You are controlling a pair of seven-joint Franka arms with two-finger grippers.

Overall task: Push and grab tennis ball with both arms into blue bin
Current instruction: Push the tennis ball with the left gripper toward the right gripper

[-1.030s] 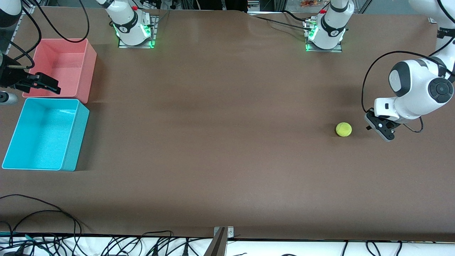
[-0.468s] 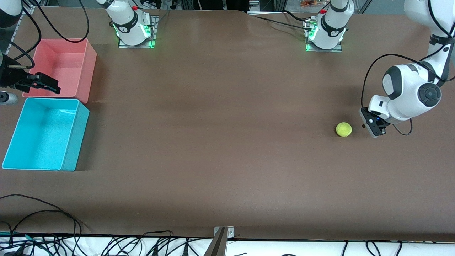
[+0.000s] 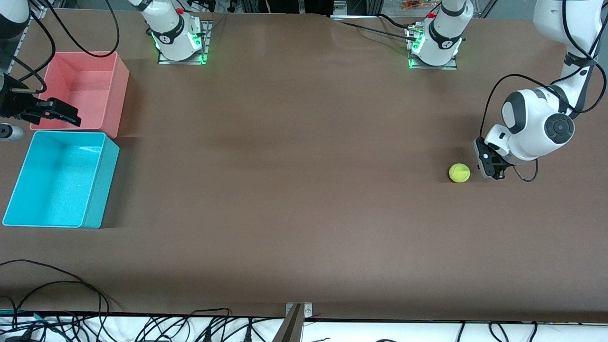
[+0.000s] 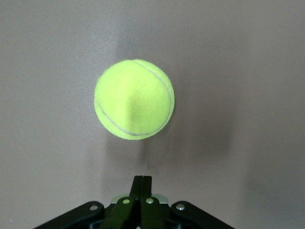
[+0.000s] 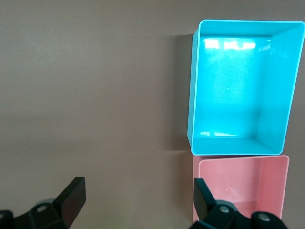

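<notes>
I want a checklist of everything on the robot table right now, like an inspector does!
Surface: brown table, bare across the middle.
Job's things: tennis ball on the table at the left arm's end; blue bin at the right arm's end, nothing in it.
Clutter: pink bin beside the blue bin, farther from the front camera.
Grippers: left gripper shut, low beside the ball, not touching it; right gripper open, over the pink bin's edge, waiting.
Cables: black cables along the table's near edge.
Surroundings: two arm bases with green lights.
</notes>
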